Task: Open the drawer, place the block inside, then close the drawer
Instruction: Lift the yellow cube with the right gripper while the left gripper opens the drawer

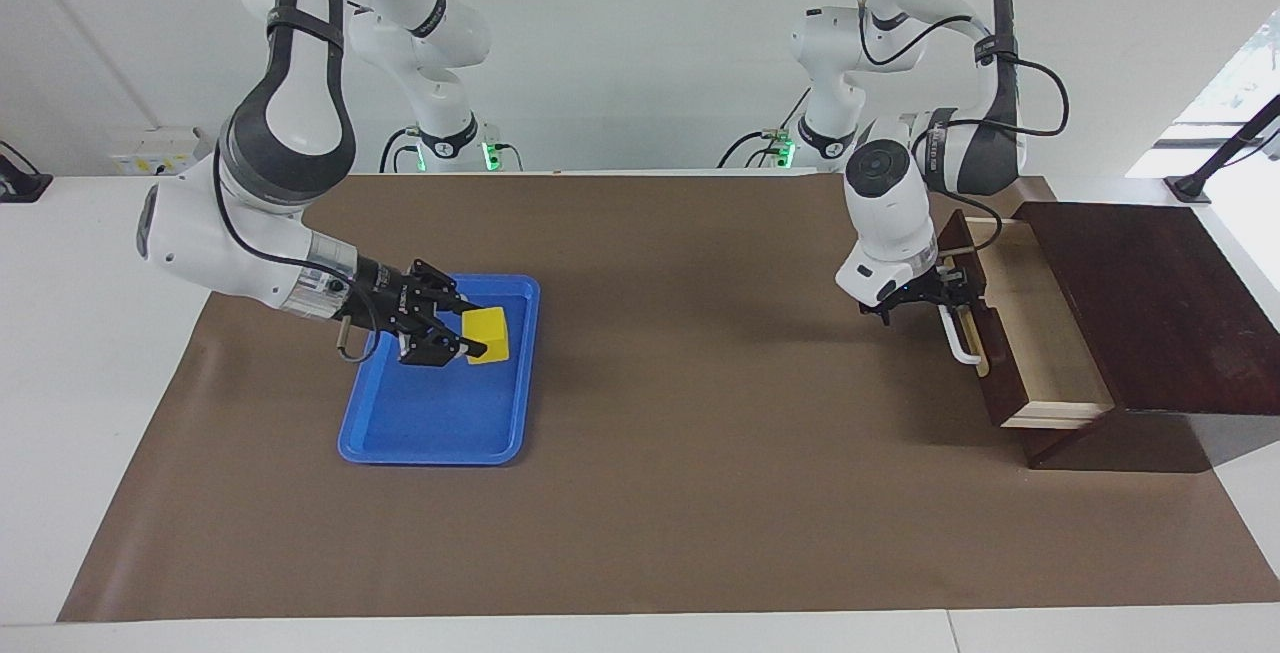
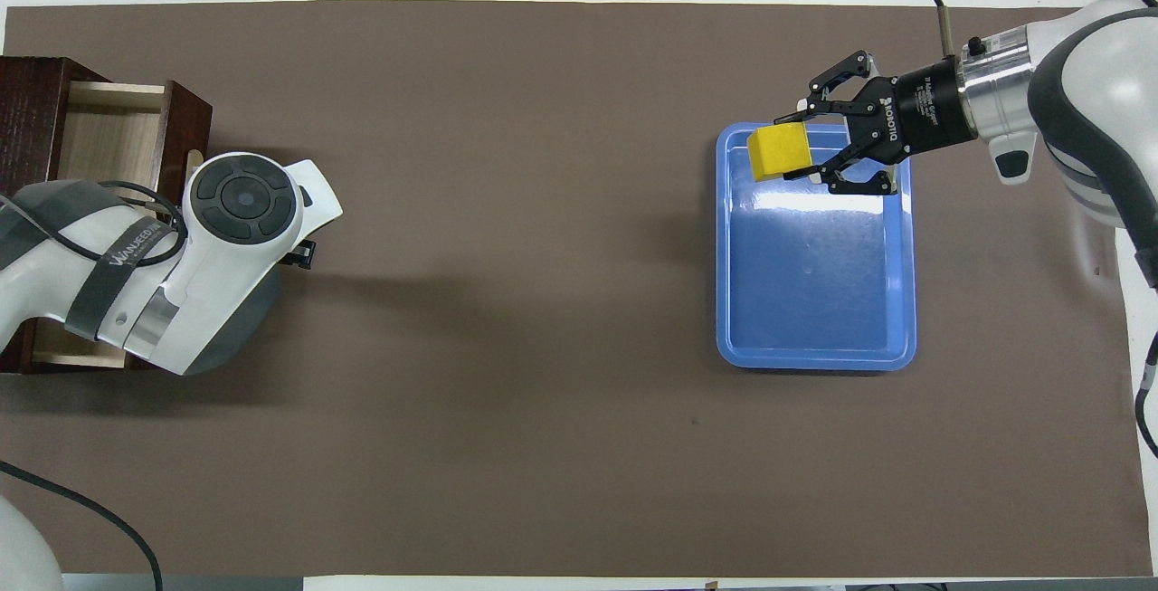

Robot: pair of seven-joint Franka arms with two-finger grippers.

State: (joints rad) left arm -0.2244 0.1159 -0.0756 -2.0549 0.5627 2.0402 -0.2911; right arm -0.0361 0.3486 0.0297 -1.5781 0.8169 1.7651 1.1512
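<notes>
My right gripper point(image 1: 470, 332) point(image 2: 796, 147) is shut on the block point(image 1: 489, 335) point(image 2: 777, 150), a small yellow cube held in the air over the blue tray point(image 1: 430, 453) point(image 2: 814, 361). The drawer point(image 1: 1040, 338) point(image 2: 99, 134) stands partly pulled out of its dark wooden box point(image 1: 1140, 303) at the left arm's end of the table, and its pale wood inside shows. My left gripper point(image 1: 945, 296) is open at the upper end of the white bar handle point(image 1: 962, 341) on the drawer's dark front. From overhead the left wrist hides that gripper and the handle.
A brown mat point(image 1: 700, 493) point(image 2: 507, 446) covers the table between the tray and the drawer. The tray holds nothing but the shadow of the block. White table edge runs around the mat.
</notes>
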